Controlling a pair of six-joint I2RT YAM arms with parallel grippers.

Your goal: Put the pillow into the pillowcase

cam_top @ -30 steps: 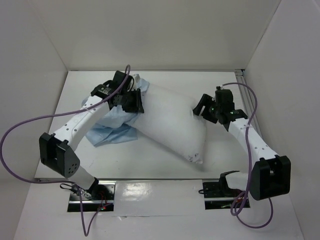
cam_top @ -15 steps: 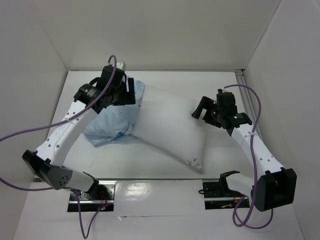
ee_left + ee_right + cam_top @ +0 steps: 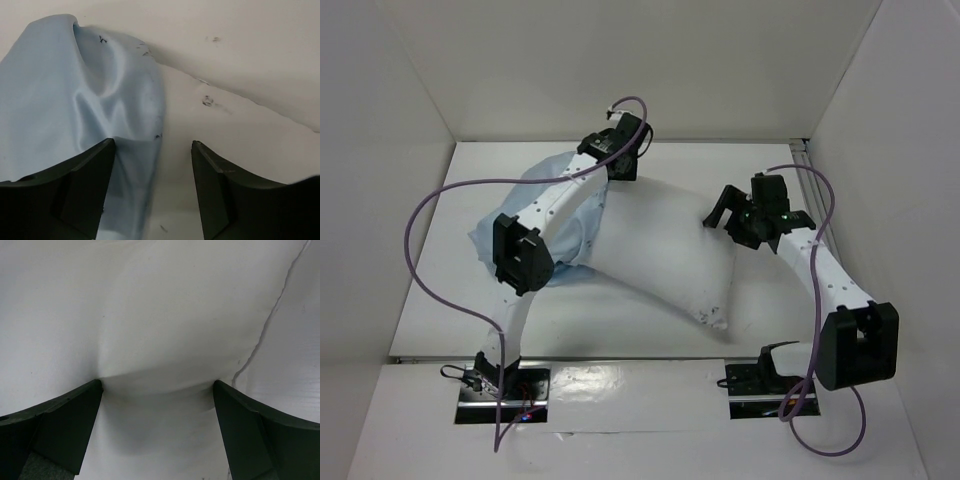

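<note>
1. I see the flat white tabletop (image 3: 430,300), which carries everything and has white walls (image 3: 650,60) around it.
2. The plump white rectangular fabric pillow (image 3: 665,250) lies diagonally in the middle of the tabletop.
3. The thin, wrinkled light blue pillowcase (image 3: 578,235) lies just left of the pillow and touches its far left end, partly under the left arm.
4. The left tool (image 3: 152,145) has its fingers apart over the pillowcase edge and holds nothing.
5. The right tool (image 3: 157,385) is spread wide at the pillow's right edge, with white fabric bulging between its fingers. They touch it.
</note>
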